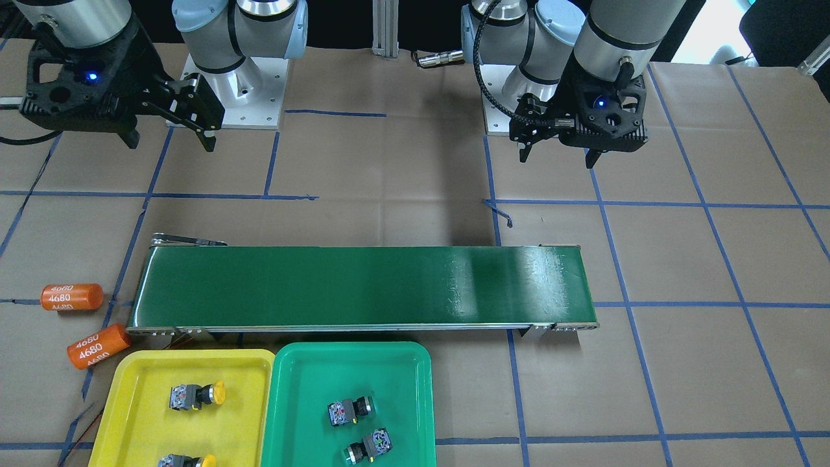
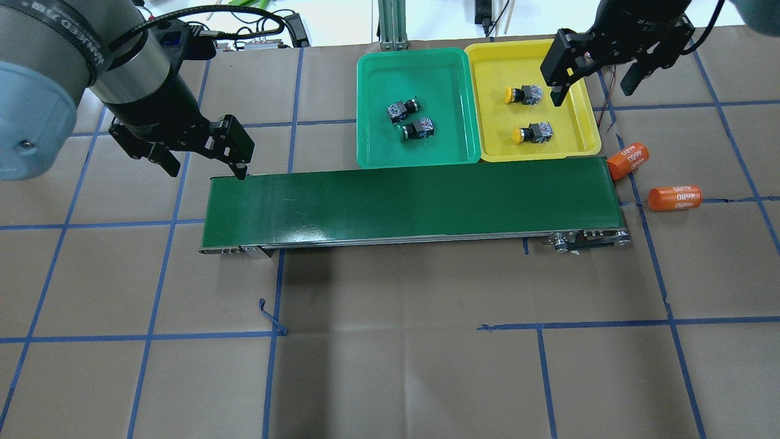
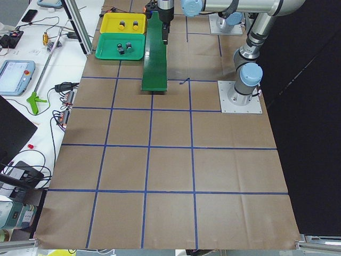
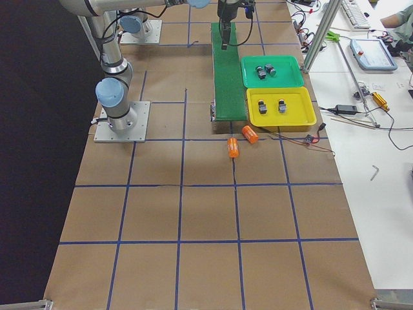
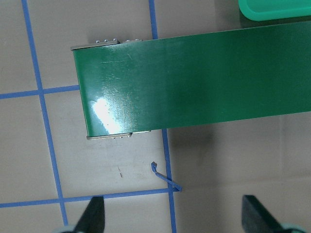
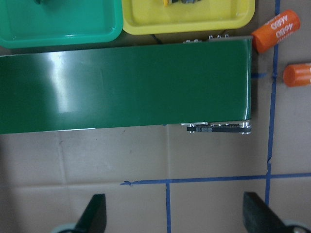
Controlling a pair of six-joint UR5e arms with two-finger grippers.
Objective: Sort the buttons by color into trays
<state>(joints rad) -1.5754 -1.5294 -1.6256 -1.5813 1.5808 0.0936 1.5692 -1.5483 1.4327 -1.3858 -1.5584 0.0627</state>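
Four buttons (image 2: 524, 94) (image 2: 532, 133) (image 2: 403, 108) (image 2: 417, 128) colour-matched in yellow tray (image 2: 495, 125), green tray (image 2: 378, 145), left pincer (image 2: 207, 172) wide, right pincer (image 2: 592, 96) wide

Front-facing view: bottom edge crops the shallow yellow plastic tray (image 1: 123, 389), the shallow green plastic tray (image 1: 285, 402) and the lower yellow-capped push-button (image 1: 188, 461). Right wrist view: ahead of the right pincer (image 6: 175, 216), both trays cropped at the top edge; ahead-right, an orange cylinder (image 6: 297, 75) cut at the right edge. Side views: push-button detail too small to resolve.
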